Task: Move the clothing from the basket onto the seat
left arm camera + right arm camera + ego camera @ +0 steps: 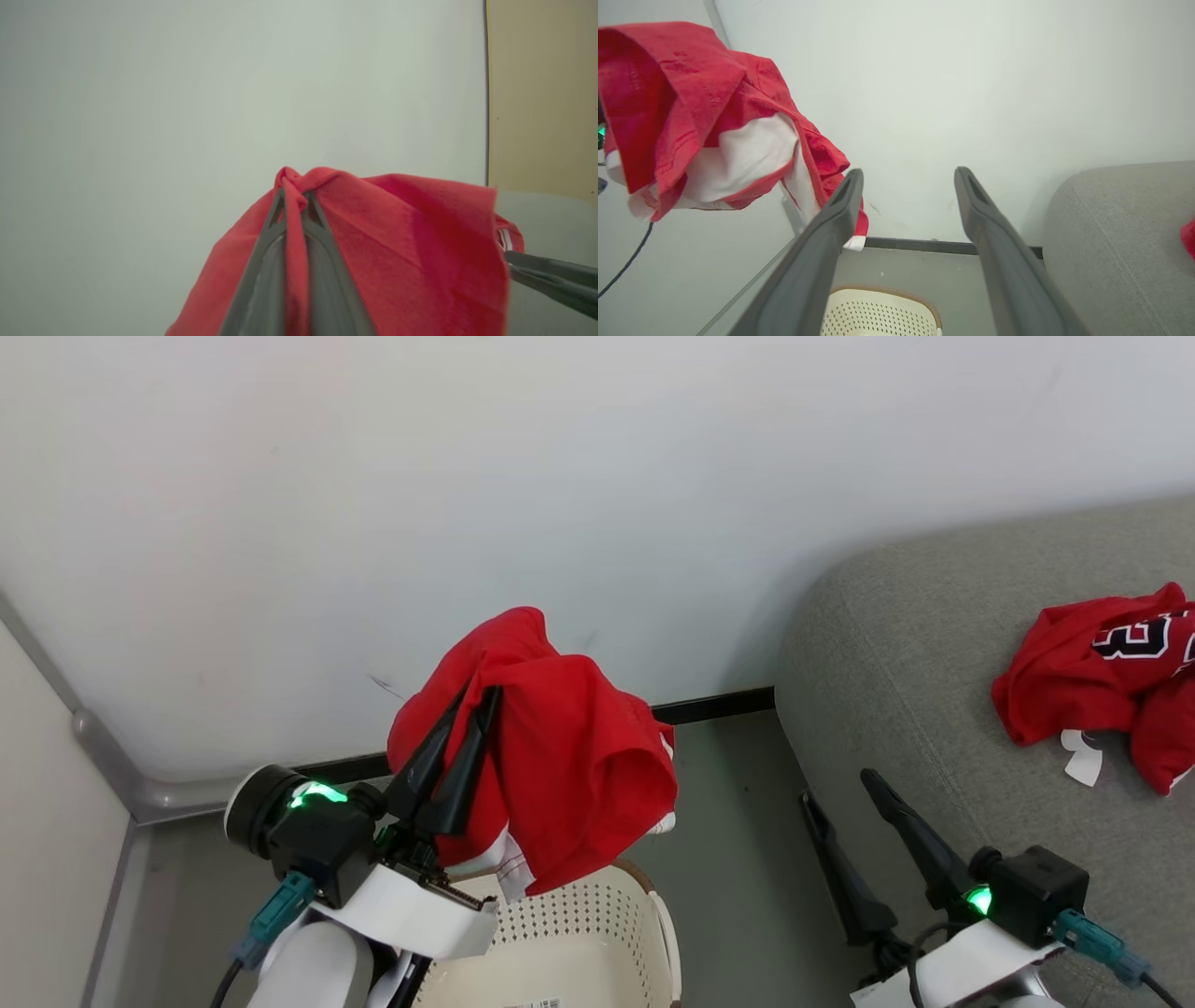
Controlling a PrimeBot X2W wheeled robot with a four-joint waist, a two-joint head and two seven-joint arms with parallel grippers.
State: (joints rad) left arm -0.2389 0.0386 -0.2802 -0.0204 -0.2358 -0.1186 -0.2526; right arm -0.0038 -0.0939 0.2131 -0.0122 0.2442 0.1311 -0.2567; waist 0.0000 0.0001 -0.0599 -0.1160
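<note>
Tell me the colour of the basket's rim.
Brown. The basket rim shows best in the right wrist view.

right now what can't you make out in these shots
- basket floor, head view: cut off by the bottom edge, so leftover clothing cannot be ruled out.
- numbered garment on the seat, head view: cut by the right edge; numerals incomplete.
- held red garment in the left gripper, left wrist view: lower part cut by the bottom edge, close fabric blurred.

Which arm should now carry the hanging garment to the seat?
Right, after taking it over from the left. The left gripper is shut on the red garment above the basket; the right gripper is open, empty, beside the seat.
</note>
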